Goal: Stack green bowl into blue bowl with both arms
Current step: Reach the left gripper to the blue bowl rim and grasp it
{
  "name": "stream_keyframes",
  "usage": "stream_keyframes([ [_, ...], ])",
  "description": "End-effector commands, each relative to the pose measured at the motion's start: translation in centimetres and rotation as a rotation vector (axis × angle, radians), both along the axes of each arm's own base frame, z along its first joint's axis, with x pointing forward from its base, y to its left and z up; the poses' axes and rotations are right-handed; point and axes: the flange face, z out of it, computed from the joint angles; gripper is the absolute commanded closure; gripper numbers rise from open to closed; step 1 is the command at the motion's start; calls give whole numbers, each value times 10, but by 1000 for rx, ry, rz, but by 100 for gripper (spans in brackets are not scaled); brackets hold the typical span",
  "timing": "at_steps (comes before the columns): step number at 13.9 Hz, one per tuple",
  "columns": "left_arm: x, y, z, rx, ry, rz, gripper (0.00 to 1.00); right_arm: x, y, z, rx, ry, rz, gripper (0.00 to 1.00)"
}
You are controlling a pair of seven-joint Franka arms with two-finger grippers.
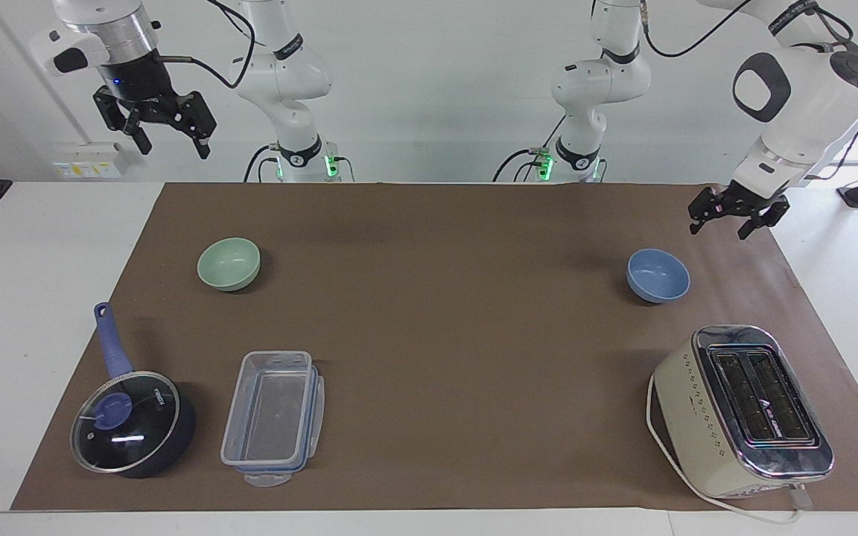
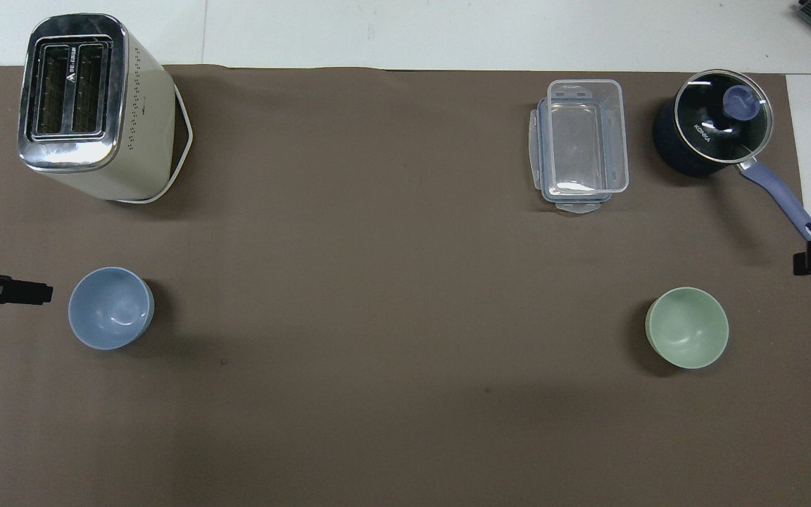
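The pale green bowl (image 1: 229, 263) stands upright and empty on the brown mat toward the right arm's end; it also shows in the overhead view (image 2: 687, 327). The periwinkle-blue bowl (image 1: 658, 275) stands upright and empty toward the left arm's end, also in the overhead view (image 2: 110, 308). My left gripper (image 1: 718, 231) is open and empty, well above the mat's edge beside the blue bowl and apart from it; its tip shows in the overhead view (image 2: 32, 291). My right gripper (image 1: 176, 151) is open and empty, held high over the table's right-arm end, well above the green bowl.
A cream toaster (image 1: 745, 409) stands farther from the robots than the blue bowl. A clear plastic container (image 1: 272, 417) and a dark-blue saucepan with glass lid (image 1: 131, 420) lie farther from the robots than the green bowl. The brown mat (image 1: 444, 335) covers the table's middle.
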Motion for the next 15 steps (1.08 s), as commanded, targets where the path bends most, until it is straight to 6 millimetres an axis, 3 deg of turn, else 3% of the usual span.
stream_keyframes([
  [1,-15,4,-30,-5,-24,-12,0,-2,-4,-3,2,-7,13,0],
  [3,-23,15,-57,-5,-17,-7,0,-3,-4,-2,2,-9,14,0],
  [6,-30,16,-101,-6,2,-3,0,-3,-5,-2,2,-9,12,0],
  [13,-32,18,-130,-67,18,58,0,-4,-4,-1,2,-11,14,0],
  [15,-30,22,-129,-102,-6,103,9,-4,-5,-1,2,-11,12,0],
])
